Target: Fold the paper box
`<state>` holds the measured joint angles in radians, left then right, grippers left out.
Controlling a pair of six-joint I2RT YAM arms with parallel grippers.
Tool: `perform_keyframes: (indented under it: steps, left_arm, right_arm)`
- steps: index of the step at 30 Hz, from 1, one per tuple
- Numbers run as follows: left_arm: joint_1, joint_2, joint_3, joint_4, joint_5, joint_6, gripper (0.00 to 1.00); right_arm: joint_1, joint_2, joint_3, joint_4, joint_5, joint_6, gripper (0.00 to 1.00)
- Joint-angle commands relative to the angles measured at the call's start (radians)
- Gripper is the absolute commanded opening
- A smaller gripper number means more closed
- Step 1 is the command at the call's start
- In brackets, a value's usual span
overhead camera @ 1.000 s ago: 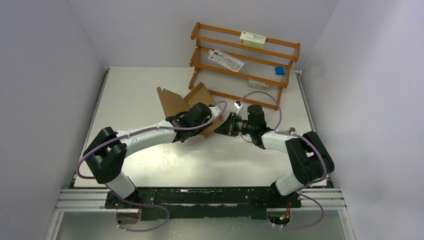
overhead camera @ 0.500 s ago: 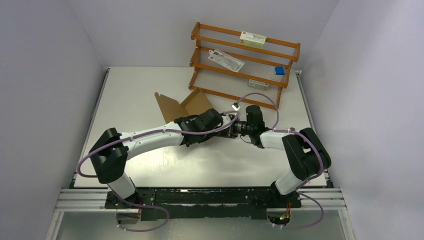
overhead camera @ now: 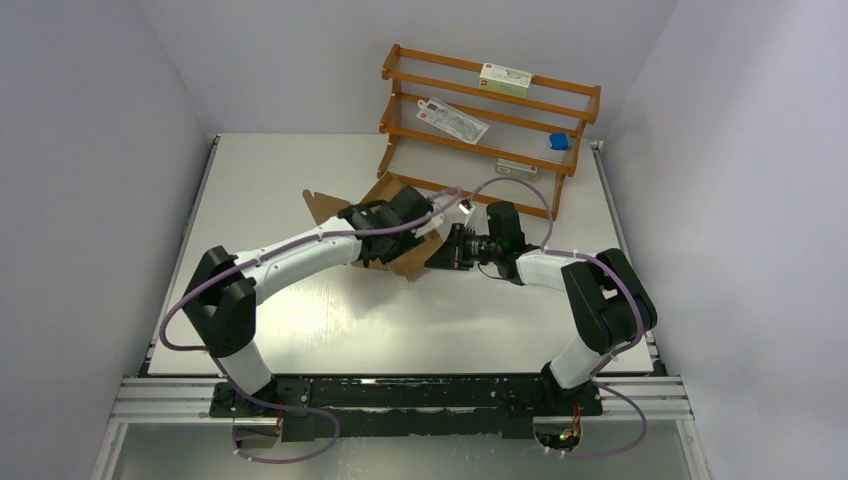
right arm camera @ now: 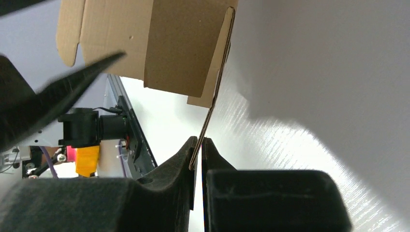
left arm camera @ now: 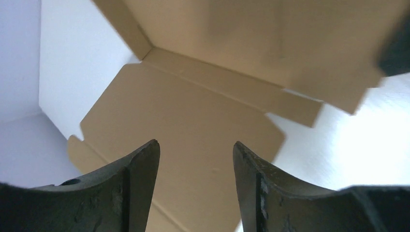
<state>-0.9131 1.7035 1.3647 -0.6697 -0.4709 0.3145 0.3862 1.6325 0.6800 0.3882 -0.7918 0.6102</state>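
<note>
The paper box is plain brown cardboard, partly folded, at the middle of the table in front of the rack. My left gripper hovers over it and hides much of it from above. In the left wrist view that gripper is open, with a creased panel behind the empty gap. My right gripper is at the box's right side. In the right wrist view it is shut on the thin edge of a flap, and the rest of the box stands up beyond.
A wooden rack stands at the back right, close behind the box. It holds a white and green carton, a flat packet and a small blue item. Walls bound the table on three sides.
My left gripper swung right over the box, then back toward the rack. The box's raised flaps sank lower and shifted left. My right gripper barely moved, still pinching the flap.
</note>
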Motion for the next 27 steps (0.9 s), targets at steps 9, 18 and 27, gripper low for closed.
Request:
perform_keyframes:
  steps: [9, 18, 27]
  left_arm:
    - [0.268, -0.218, -0.111, 0.13, -0.013, 0.003, 0.62]
    - [0.359, -0.316, -0.15, 0.136, -0.013, 0.003, 0.62]
    - [0.438, -0.423, -0.228, 0.16, -0.013, 0.003, 0.62]
  right_arm:
    - [0.002, 0.007, 0.08, -0.161, 0.087, -0.118, 0.11]
    - [0.014, -0.022, 0.13, -0.245, 0.148, -0.174, 0.12]
    - [0.034, 0.011, 0.16, -0.315, 0.204, -0.227, 0.13]
